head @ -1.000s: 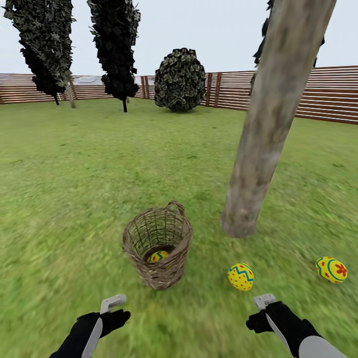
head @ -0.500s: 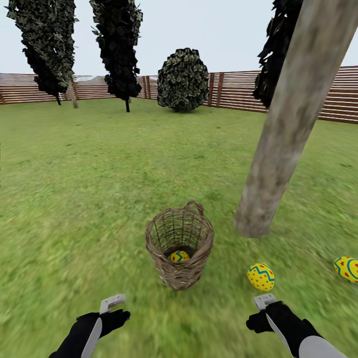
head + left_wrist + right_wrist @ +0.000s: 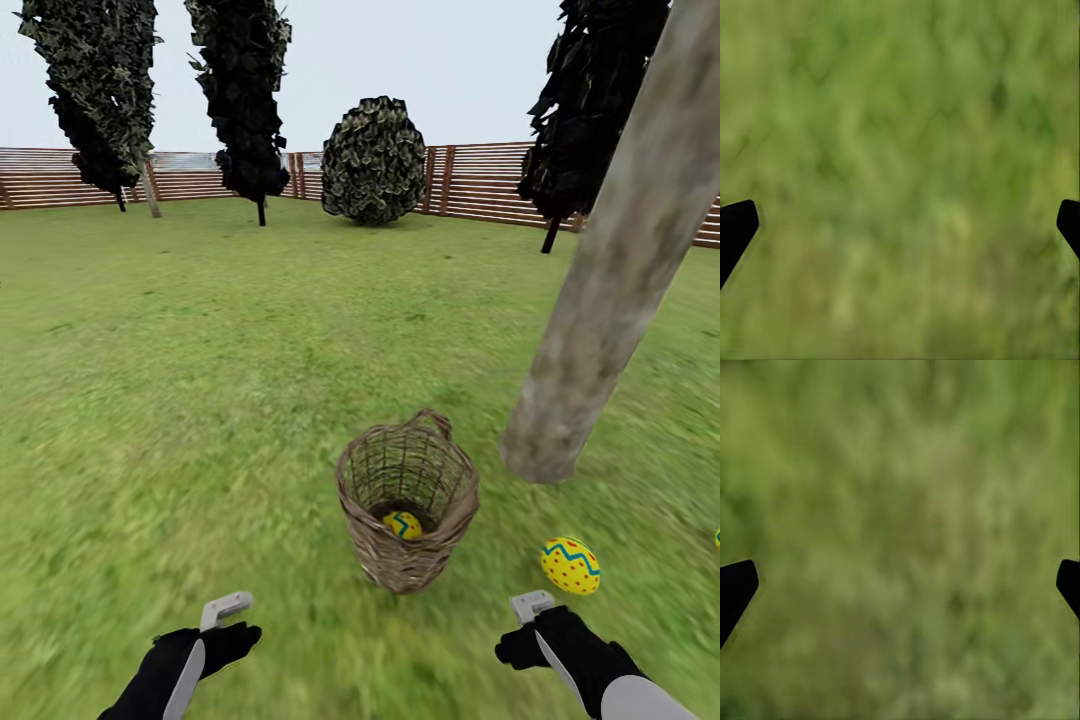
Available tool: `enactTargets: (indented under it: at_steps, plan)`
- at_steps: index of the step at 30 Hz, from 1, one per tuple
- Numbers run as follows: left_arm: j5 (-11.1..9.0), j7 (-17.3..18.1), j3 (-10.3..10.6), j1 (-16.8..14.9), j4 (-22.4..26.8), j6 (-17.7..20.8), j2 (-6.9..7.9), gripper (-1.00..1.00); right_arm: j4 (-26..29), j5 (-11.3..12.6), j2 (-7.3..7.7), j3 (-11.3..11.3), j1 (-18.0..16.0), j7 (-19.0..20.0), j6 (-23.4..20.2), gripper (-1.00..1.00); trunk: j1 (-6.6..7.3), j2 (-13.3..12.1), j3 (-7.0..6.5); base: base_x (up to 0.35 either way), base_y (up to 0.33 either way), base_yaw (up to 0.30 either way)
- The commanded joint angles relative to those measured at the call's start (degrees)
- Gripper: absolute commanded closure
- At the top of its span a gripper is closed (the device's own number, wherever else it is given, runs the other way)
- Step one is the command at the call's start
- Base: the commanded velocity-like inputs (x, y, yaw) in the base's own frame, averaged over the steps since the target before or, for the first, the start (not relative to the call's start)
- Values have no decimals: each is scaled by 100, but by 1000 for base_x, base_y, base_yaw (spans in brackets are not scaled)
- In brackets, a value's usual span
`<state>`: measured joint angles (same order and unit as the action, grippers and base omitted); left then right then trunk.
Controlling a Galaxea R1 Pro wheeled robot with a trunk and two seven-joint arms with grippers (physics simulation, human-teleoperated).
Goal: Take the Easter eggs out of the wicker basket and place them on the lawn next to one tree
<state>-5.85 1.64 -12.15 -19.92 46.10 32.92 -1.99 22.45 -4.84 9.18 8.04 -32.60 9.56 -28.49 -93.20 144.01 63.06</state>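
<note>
Peeking from wicker basket point(image 3: 408, 500) one half-hidden egg point(image 3: 403, 524), tree point(image 3: 610, 290) crown cropped

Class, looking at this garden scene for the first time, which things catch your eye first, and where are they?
The wicker basket stands upright on the lawn at centre, one patterned Easter egg visible at its bottom. Just right of it rises the thick grey trunk of a tree, with another Easter egg lying on the grass near its base.
</note>
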Motion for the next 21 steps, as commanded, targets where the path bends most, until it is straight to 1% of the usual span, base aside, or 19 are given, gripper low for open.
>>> enactTargets:
  at_steps: [1,13,17,18,20,21]
  plan:
    - [-39,12,-25,-3,4,30,-5,-100,14,-52,5,13,-1,37,-33,-100,0,2,5,105,334,0]
    - [-32,4,-25,-3,4,30,6,-100,14,-52,13,5,-1,37,-33,-100,0,2,5,113,310,0]
    - [-30,0,-25,-3,4,30,4,-100,17,-47,44,-8,-1,37,-33,-100,0,2,5,43,120,0]
    - [-30,-4,-25,-3,4,30,2,-100,29,-45,76,-22,-1,37,-33,-100,0,2,5,12,35,0]
    - [-27,-8,-25,-3,4,30,-2,-100,45,-37,197,-36,-1,37,-27,-100,0,2,5,4,12,0]
    - [-25,-10,-25,-3,4,30,-3,-100,47,-36,210,-37,-1,39,-26,-100,0,2,5,2,5,0]
